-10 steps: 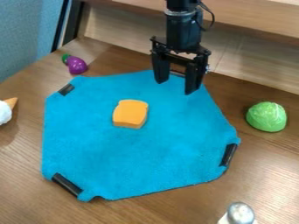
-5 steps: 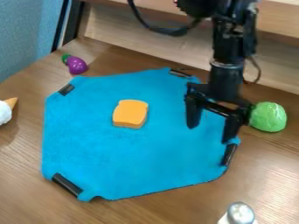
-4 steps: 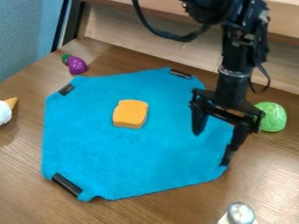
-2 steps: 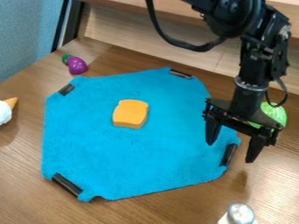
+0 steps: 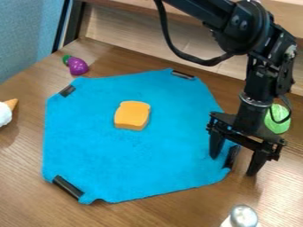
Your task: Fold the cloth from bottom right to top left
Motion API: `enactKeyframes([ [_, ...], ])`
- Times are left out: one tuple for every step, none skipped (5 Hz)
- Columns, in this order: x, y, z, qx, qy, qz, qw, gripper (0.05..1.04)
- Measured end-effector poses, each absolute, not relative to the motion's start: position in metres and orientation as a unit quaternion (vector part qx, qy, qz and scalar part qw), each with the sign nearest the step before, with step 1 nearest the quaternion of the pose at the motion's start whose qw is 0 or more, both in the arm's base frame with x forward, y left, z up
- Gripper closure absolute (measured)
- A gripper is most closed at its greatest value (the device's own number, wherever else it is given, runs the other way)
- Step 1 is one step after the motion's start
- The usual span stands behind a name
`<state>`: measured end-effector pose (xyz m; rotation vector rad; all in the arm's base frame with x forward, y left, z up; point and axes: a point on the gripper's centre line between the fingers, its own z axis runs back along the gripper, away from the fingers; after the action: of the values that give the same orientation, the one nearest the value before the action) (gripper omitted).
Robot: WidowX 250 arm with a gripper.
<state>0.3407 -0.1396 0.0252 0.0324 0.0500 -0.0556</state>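
The gripper (image 5: 232,166) has swung from over the cloth's (image 5: 130,155) far corner, near the desk's (image 5: 284,190) back edge, toward the desk's right edge, and has come down with its fingers astride the cloth's right corner. The far corner's black strip (image 5: 183,75) has come into sight, while the arm (image 5: 255,84) now partly covers the green cabbage (image 5: 280,113).

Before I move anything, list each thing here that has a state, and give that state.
Claw: open, by the cloth's right corner
Blue cloth: spread out, unfolded
Orange toy bread slice: lying flat
Toy ice cream cone: on its side
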Motion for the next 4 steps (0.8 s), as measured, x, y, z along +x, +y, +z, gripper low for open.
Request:
enactKeyframes([
  [0.3413,-0.1411,0.0227,0.011,0.021,-0.022,0.999,0.403],
  [0.3390,-0.1436,0.0207,-0.002,0.015,-0.018,1.000,0.683],
  [0.3405,-0.1434,0.0230,-0.012,0.013,-0.027,0.999,0.897],
  [0.3445,-0.1500,0.0287,-0.044,0.016,-0.070,0.996,1.005],
])
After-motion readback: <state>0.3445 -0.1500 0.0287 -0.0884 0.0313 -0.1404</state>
